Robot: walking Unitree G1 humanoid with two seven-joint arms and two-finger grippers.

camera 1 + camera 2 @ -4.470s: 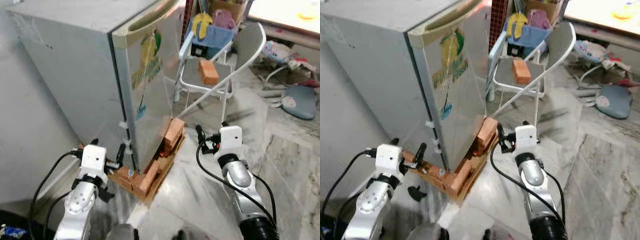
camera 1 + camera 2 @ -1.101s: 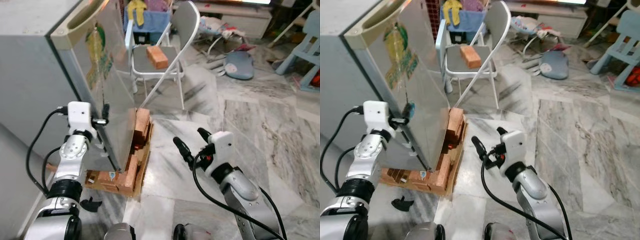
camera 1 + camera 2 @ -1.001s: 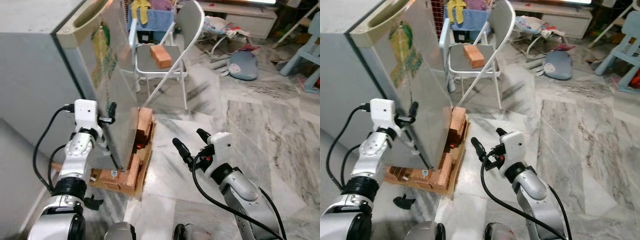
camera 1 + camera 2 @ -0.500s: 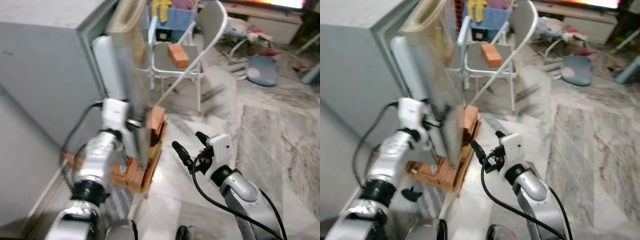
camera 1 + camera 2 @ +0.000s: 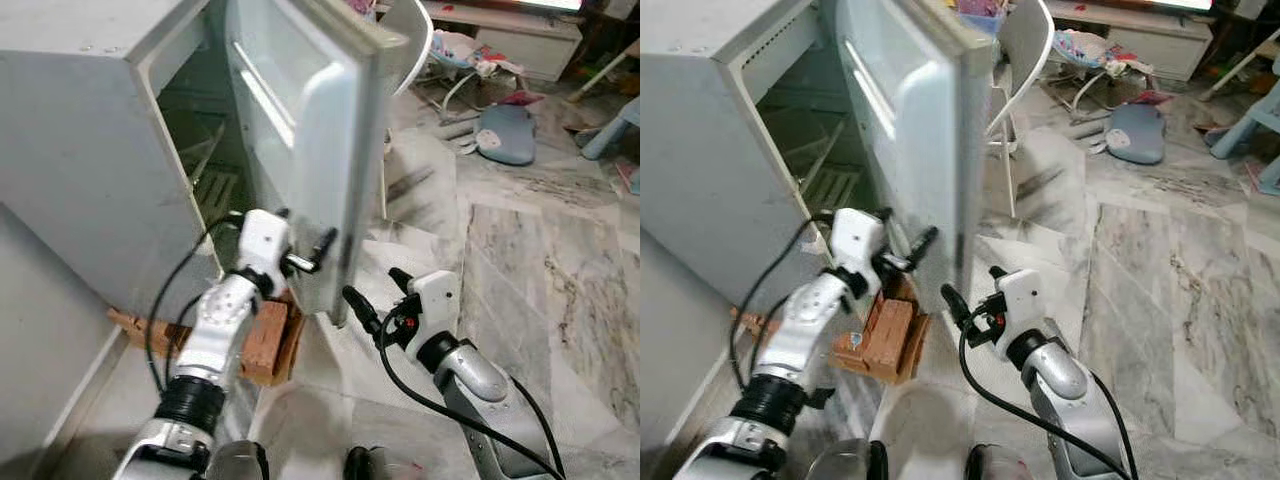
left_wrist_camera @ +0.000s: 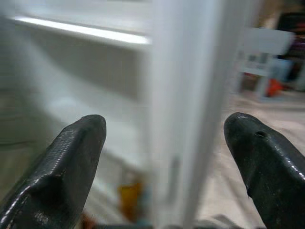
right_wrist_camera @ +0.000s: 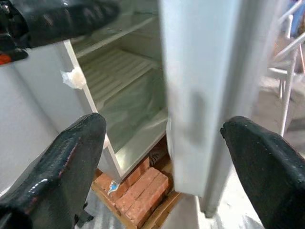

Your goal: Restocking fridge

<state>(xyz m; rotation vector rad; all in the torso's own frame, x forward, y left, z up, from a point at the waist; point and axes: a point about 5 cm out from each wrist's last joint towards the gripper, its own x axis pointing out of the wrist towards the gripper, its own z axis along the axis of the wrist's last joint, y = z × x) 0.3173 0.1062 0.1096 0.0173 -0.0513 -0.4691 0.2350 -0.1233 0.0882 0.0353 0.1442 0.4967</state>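
Observation:
The grey fridge [image 5: 90,150] stands at the left with its door [image 5: 300,130] swung wide, white inner side facing me. Inside are pale wire shelves [image 7: 124,76] with nothing that I can make out on them. My left gripper [image 5: 310,258] is open at the door's lower part, its fingers [image 6: 71,157] both at the door's inner side. My right gripper [image 5: 372,288] is open and holds nothing. It hangs low just right of the door's free edge and looks into the cabinet.
Bricks [image 5: 880,335] on a board prop up the fridge's base. A folding chair [image 5: 1025,40] stands behind the open door. A grey-blue pad [image 5: 508,133] and a light blue child's chair [image 5: 1260,140] lie farther right on the marble floor [image 5: 520,260].
The fridge door has swung from shut to wide open, with my left gripper following its lower edge rightward. The brick on the chair is now hidden behind the door. The camera also shifted.

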